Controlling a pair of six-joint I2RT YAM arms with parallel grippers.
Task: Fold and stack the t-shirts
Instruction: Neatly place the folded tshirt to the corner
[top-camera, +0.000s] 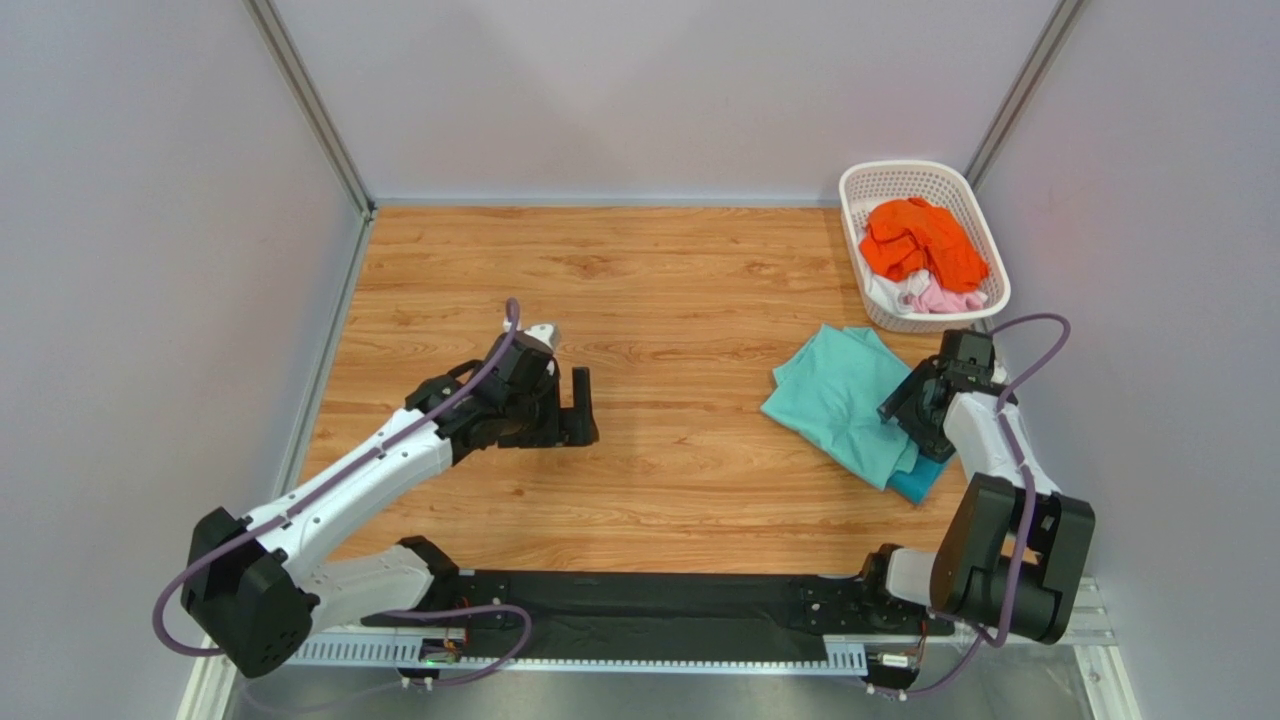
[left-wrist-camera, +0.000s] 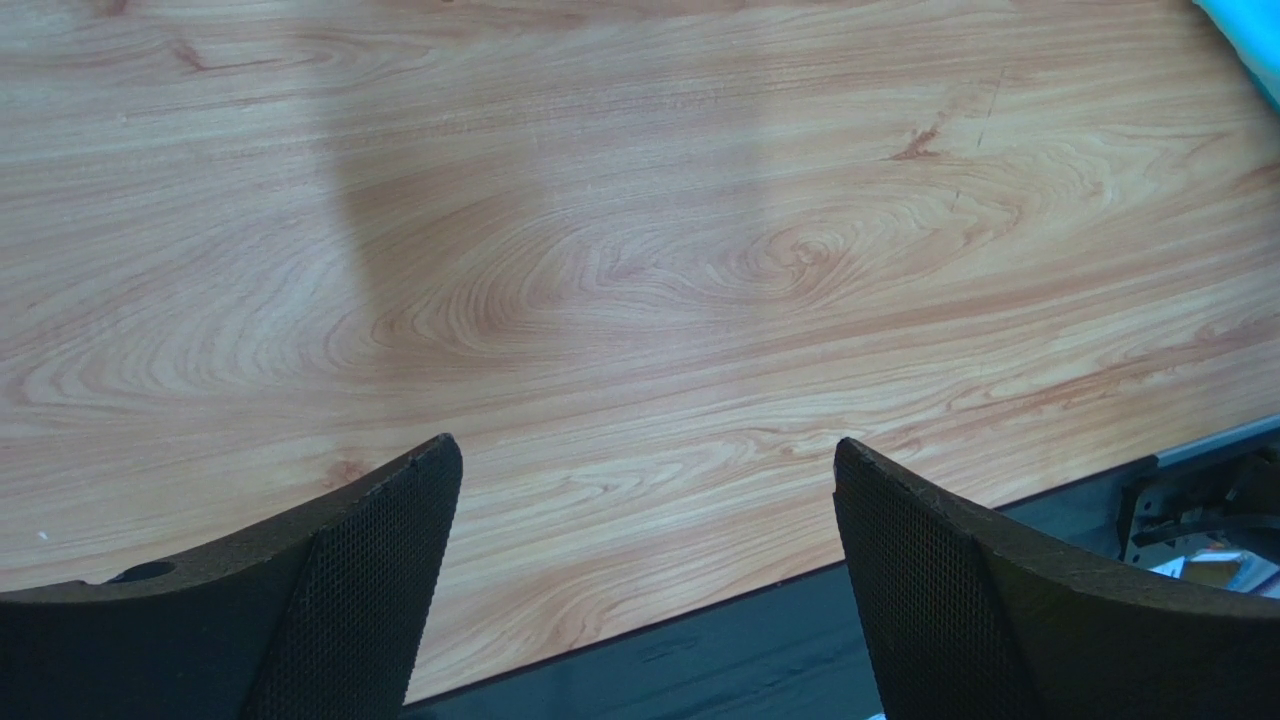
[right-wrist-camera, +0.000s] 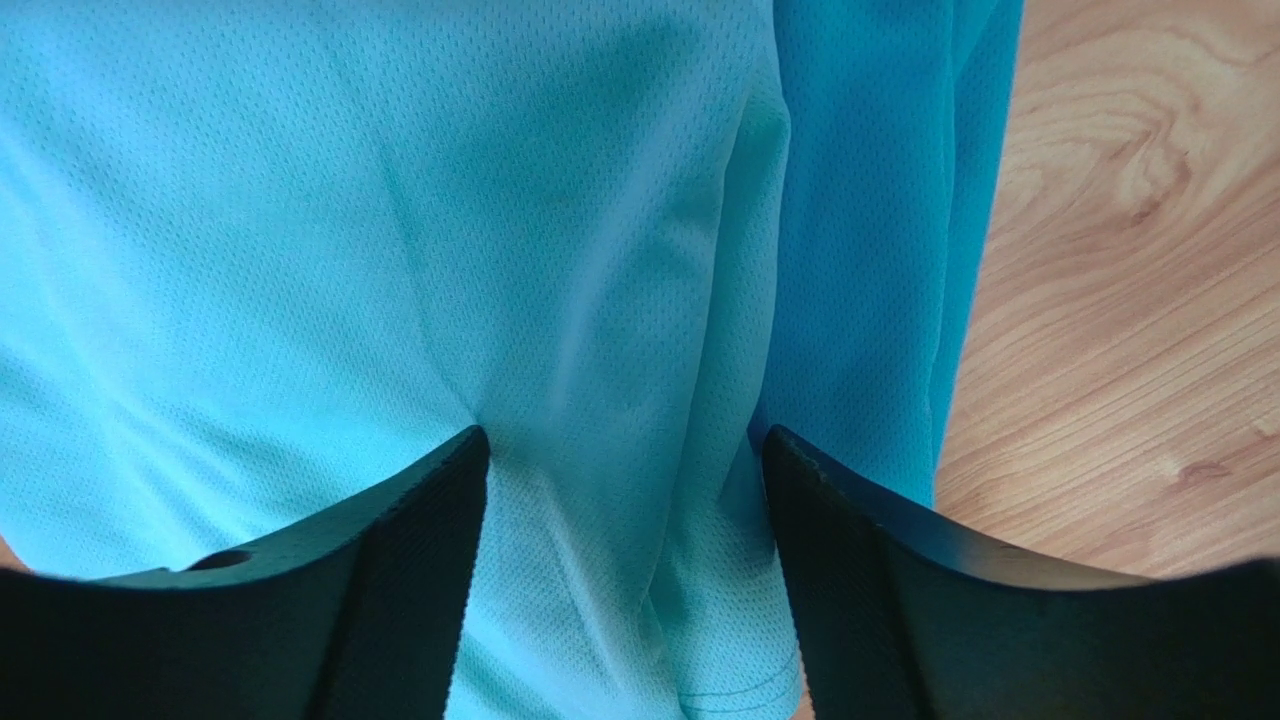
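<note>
Right hand (right-wrist-camera: 624, 443) over mint t-shirt (right-wrist-camera: 301, 225)

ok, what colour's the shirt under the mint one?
The lower t-shirt is a darker teal blue, beside the mint green t-shirt; best in the right wrist view.

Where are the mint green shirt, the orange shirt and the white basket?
mint green t-shirt (top-camera: 831, 390): top external view, middle of its spread cloth.
orange t-shirt (top-camera: 920, 240): top external view, top of the crumpled heap.
white basket (top-camera: 902, 165): top external view, its far rim.
</note>
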